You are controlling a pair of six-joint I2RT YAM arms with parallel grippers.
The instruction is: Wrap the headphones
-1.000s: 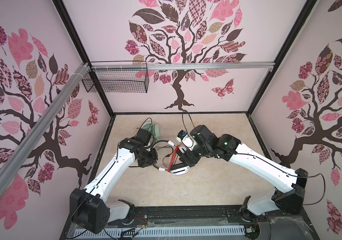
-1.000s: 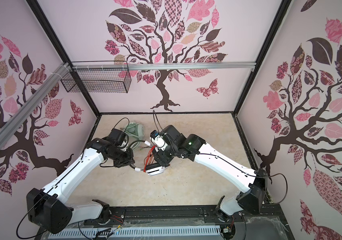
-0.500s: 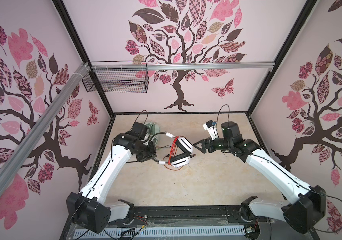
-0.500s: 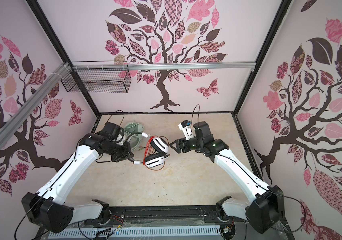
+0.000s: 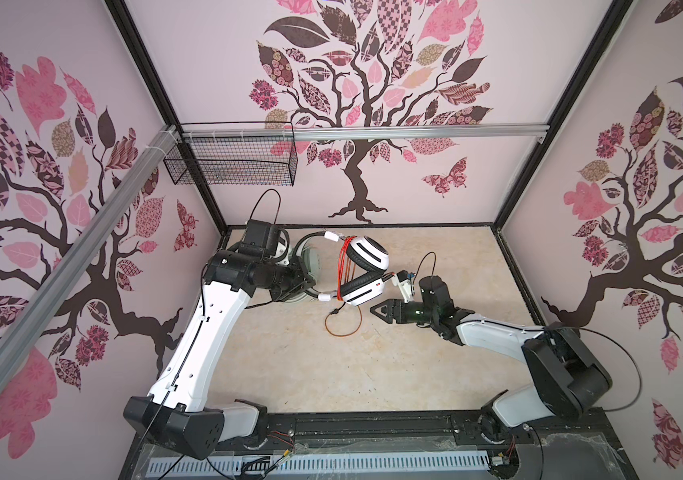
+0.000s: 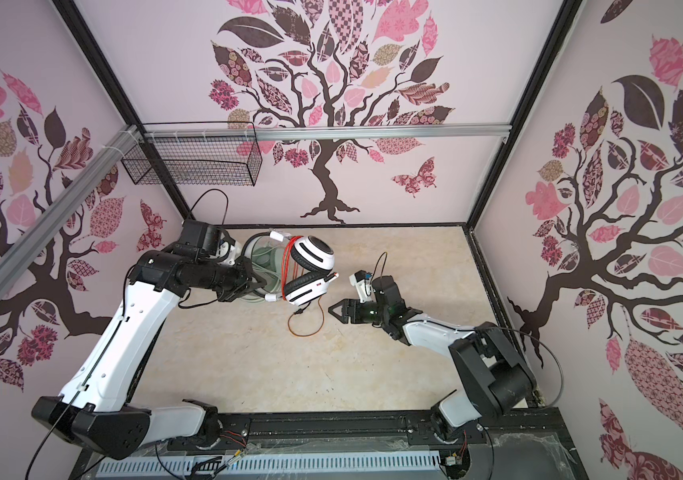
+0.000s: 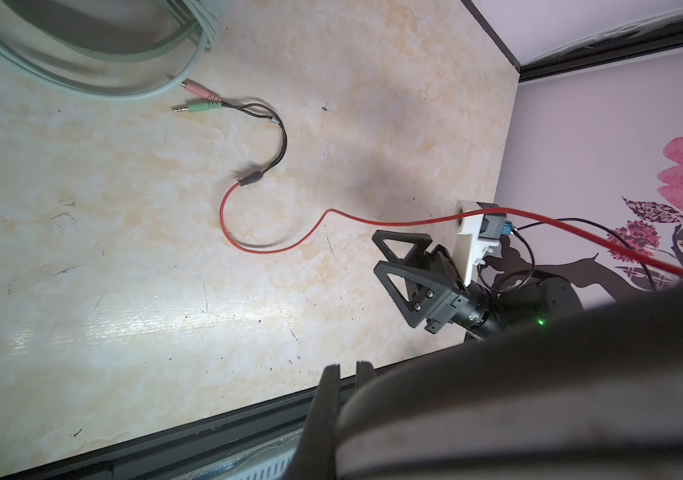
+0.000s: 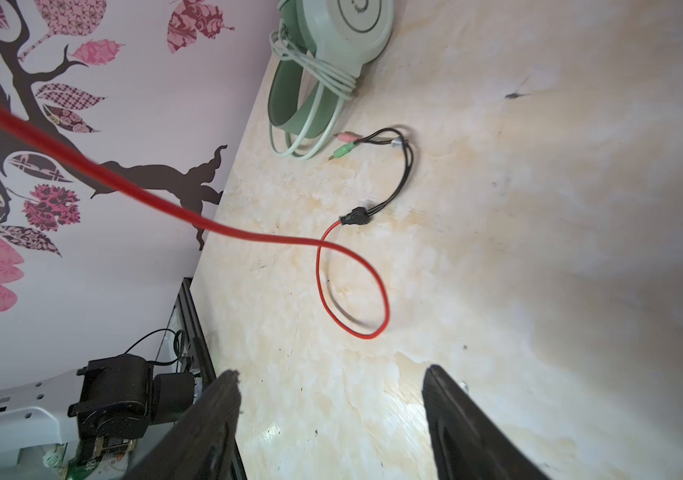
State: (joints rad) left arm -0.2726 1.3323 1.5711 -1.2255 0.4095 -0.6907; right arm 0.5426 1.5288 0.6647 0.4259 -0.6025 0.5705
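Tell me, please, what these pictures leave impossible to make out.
Where the left gripper holds the white-and-black headphones: the left arm covers it in both top views; a blurred dark band covers it in the left wrist view.
Mint-green headphones: cut by the frame edge in both wrist views, partly behind the left arm in both top views.
Orange-red cable turn count: too small in top views.

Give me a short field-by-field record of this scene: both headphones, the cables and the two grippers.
white-and-black headphones: held above the table
red cable: several turns wound on that pair; loose tail looped on the table
plugs: pink and green, lying on the table
mint-green headphones: on the table, pale cable bundled around them
left gripper: shut on the white-and-black headphones
right gripper: open, empty, near the loose loop
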